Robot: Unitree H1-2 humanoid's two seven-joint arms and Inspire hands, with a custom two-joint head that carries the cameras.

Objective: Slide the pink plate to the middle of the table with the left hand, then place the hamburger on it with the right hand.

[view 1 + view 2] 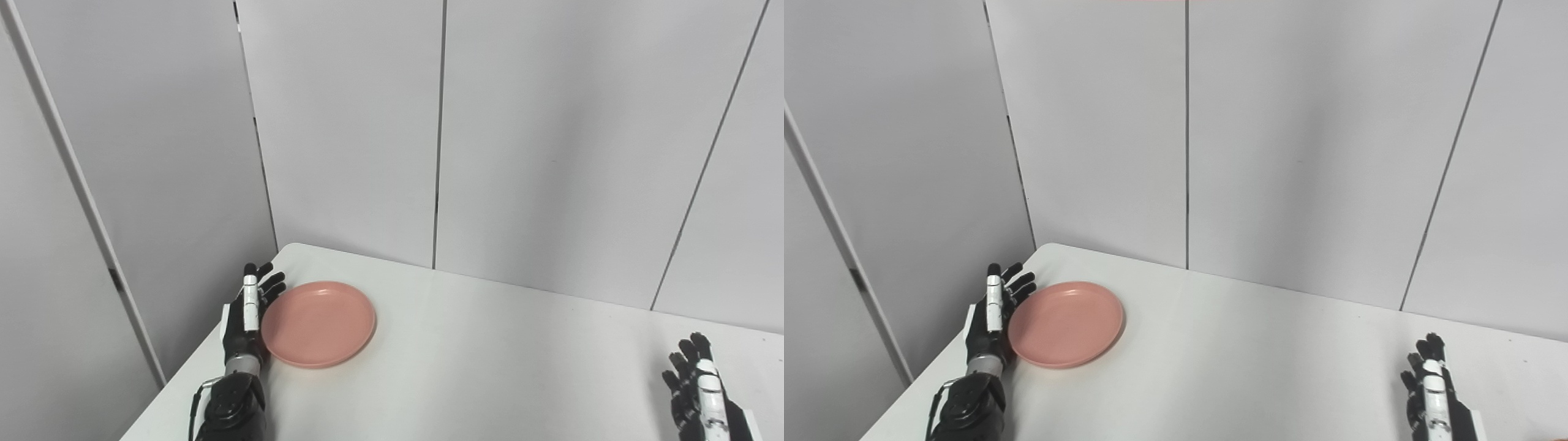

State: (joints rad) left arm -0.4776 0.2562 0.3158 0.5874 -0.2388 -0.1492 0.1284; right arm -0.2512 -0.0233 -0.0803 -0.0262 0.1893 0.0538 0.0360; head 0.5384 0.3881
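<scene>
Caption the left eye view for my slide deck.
Open left hand beside the pink plate near the table's left edge; right hand waits.

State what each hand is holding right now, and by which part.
Nothing is held. The left hand lies open beside the pink plate's left rim, fingers apart, not gripping it. The right hand is open over the table, empty.
</scene>
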